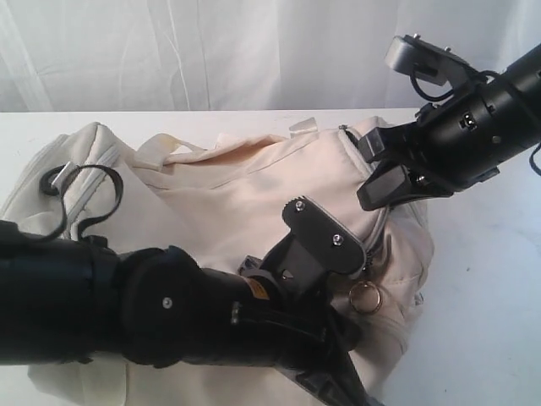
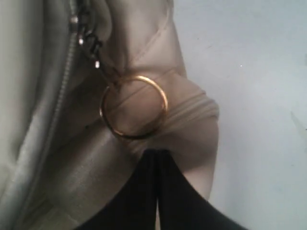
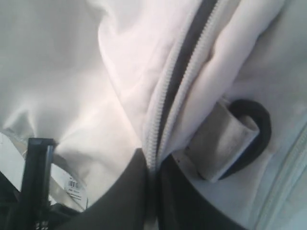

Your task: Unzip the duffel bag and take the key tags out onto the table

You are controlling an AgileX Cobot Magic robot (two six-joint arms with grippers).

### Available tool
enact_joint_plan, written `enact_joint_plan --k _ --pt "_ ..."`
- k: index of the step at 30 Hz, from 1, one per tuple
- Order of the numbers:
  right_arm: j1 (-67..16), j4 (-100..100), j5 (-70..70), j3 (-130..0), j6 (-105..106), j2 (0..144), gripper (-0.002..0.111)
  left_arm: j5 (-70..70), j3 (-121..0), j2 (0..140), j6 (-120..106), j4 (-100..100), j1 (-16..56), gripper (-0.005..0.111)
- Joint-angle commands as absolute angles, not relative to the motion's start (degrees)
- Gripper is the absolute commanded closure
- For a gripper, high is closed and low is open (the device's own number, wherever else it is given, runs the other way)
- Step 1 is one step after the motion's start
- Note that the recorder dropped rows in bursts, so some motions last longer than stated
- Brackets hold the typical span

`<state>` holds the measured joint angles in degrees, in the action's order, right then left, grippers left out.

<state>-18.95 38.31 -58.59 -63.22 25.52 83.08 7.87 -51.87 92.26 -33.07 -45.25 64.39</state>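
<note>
zipper (image 3: 165, 112) pinched in right gripper (image 3: 152, 160); left gripper (image 2: 157, 154) closed beside ring (image 2: 134, 136)

Left arm (image 1: 127, 313) is showing bulky, glossy black rounded segments, a small yellow sticker (image 1: 258, 290) and a dark grey plate (image 1: 325, 233) bearing 2 silver screws. Right arm (image 1: 499, 110) is showing a black cylinder, a looping black cable (image 1: 420, 87) and a grey camera bracket (image 1: 418, 55). Right gripper (image 3: 152, 160) is showing 2 black fingers.

Bright diffuse light; both wrist views soft-focus; glare on duffel bag (image 3: 120, 57)
</note>
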Motion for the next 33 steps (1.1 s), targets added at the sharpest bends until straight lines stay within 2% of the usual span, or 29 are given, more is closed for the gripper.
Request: enact_joint_plan --k 1,7,9,14,17,27,33 --pt "-18.8 39.2 -60.0 -63.9 25.9 81.5 0.108 12.7 -51.4 95.2 -35.8 -45.1 64.7 0.107" --pt "-18.8 38.8 -60.1 -63.9 25.9 81.4 0.108 15.7 -51.4 94.6 -36.4 -45.1 64.7 0.105" --pt "-18.8 38.8 -60.1 -63.9 25.9 81.4 0.108 14.4 -51.4 93.9 -36.4 -45.1 64.7 0.097" --pt "-18.8 38.8 -60.1 -63.9 25.9 81.4 0.108 11.9 -51.4 91.0 -35.8 -45.1 64.7 0.067" --pt "-18.8 38.8 -60.1 -63.9 25.9 81.4 0.108 12.5 -51.4 89.9 -36.1 -45.1 64.7 0.058" --pt "-18.8 38.9 -60.1 -63.9 25.9 81.4 0.108 21.4 -51.4 90.7 -36.1 -45.3 64.7 0.056" --pt "-18.8 38.9 -60.1 -63.9 25.9 81.4 0.108 21.2 -51.4 94.2 -34.4 -45.1 64.7 0.056"
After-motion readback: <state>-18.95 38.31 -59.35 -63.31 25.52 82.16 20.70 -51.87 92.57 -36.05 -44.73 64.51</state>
